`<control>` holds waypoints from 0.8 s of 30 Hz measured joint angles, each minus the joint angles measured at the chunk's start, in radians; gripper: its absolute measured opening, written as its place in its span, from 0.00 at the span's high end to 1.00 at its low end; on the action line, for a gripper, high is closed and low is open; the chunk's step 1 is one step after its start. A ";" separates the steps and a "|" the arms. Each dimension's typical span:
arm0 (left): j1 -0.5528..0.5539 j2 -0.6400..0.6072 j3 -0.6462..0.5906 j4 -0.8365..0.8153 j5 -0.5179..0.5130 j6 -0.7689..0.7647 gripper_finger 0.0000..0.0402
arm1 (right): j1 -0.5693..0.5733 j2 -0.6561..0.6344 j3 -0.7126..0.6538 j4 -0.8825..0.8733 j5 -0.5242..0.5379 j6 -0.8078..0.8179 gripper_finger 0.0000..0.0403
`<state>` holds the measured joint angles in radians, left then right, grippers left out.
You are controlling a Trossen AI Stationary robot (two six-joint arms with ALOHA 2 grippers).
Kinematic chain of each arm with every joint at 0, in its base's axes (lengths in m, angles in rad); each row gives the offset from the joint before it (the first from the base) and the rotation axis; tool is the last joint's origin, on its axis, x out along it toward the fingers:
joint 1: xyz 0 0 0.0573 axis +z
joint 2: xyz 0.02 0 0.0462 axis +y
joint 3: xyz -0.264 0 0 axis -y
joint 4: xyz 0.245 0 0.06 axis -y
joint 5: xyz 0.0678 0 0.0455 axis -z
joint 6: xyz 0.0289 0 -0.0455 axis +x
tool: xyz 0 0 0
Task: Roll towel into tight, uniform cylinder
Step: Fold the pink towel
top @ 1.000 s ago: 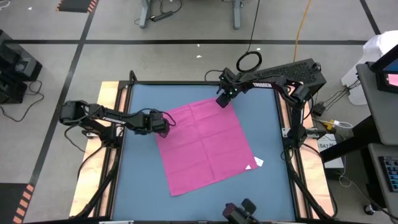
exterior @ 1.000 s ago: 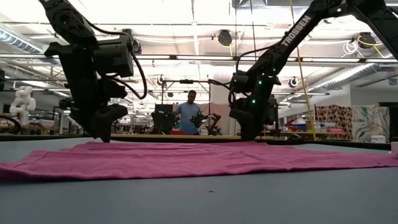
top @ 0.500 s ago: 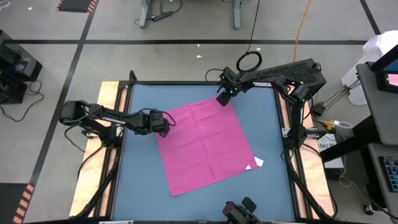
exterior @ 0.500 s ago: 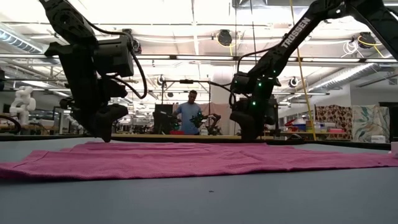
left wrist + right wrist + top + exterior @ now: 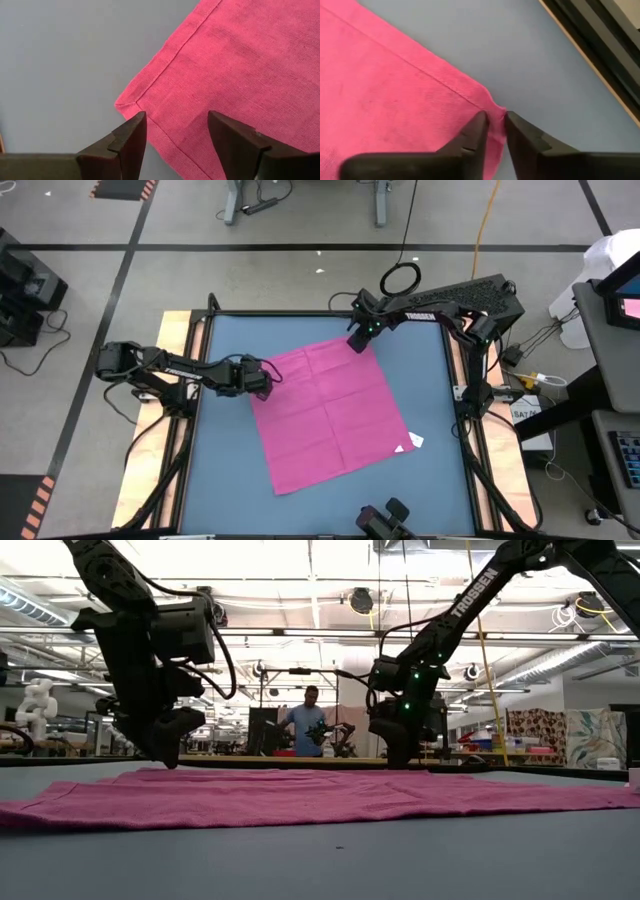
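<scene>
The magenta towel (image 5: 330, 415) lies spread flat on the blue tabletop (image 5: 230, 470), turned like a diamond. Its white tag (image 5: 408, 445) is at the corner toward the table's right. My left gripper (image 5: 175, 132) is open and points down over the towel's left corner (image 5: 125, 105), one finger on either side of the hem. I cannot tell whether its tips touch the cloth. My right gripper (image 5: 494, 127) is at the towel's far corner (image 5: 360, 345), shut on it. No cylinder shows. My right gripper pinches the towel's far corner (image 5: 492, 107) between its two fingers (image 5: 475, 132), a small bunch of cloth puckered up in the narrow gap. The fingers come from above, slanting down. The rest of the towel lies flat on the table.
Bare blue tabletop surrounds the towel on all sides. The table's dark rim (image 5: 600, 45) runs close beyond the right gripper. A camera mount (image 5: 385, 520) sits at the near edge. A person (image 5: 305, 720) stands far off in the room behind.
</scene>
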<state>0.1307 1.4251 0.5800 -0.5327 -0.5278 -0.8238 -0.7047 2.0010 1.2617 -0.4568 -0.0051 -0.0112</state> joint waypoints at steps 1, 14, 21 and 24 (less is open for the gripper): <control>0.000 0.000 0.000 0.000 0.000 0.000 0.46 | 0.001 0.000 0.000 0.000 0.000 -0.004 0.90; 0.019 -0.167 0.000 -0.069 -0.002 -0.032 0.46 | 0.001 -0.046 -0.007 -0.048 0.006 -0.027 0.99; 0.091 -0.216 0.000 -0.142 -0.008 -0.032 0.44 | 0.007 -0.049 -0.006 -0.083 0.006 -0.035 0.99; 0.122 -0.194 0.000 -0.126 -0.012 -0.027 0.41 | 0.014 -0.049 -0.006 -0.084 0.002 -0.034 0.99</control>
<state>0.2523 1.2311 0.5804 -0.6583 -0.5397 -0.8512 -0.6905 1.9518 1.2560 -0.5407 -0.0030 -0.0456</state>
